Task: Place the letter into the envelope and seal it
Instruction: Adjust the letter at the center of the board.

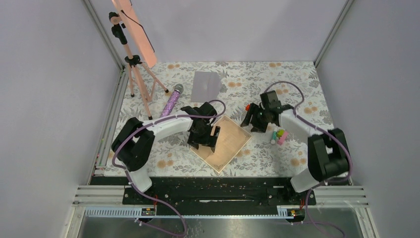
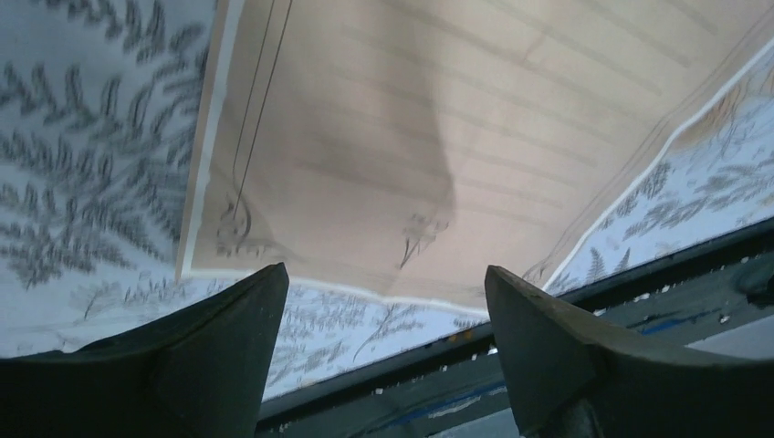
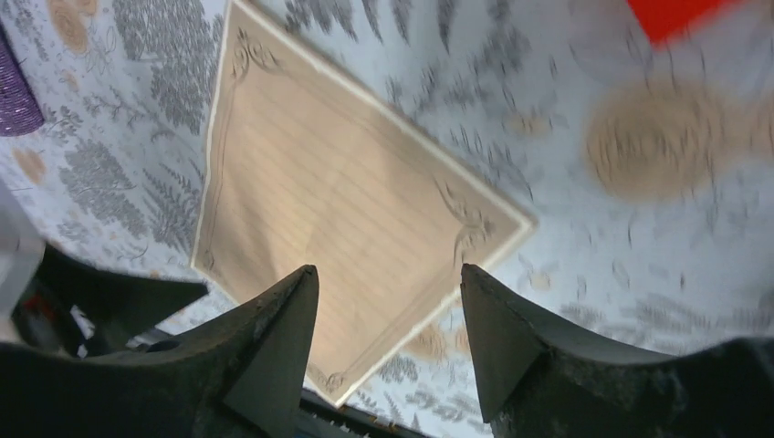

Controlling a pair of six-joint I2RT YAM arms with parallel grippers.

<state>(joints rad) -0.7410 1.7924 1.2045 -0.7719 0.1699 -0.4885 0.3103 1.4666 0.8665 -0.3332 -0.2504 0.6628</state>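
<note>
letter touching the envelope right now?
Apart. The top view shows the letter lying near the arms and the envelope farther back, with bare patterned tablecloth between their nearest edges.

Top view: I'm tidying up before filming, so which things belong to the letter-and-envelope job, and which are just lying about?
Job: letter, envelope.
Lying about: purple microphone, pink tripod, small coloured pieces.

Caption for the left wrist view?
Left end effector open over an edge of the cream letter, floral tablecloth beneath.
</note>
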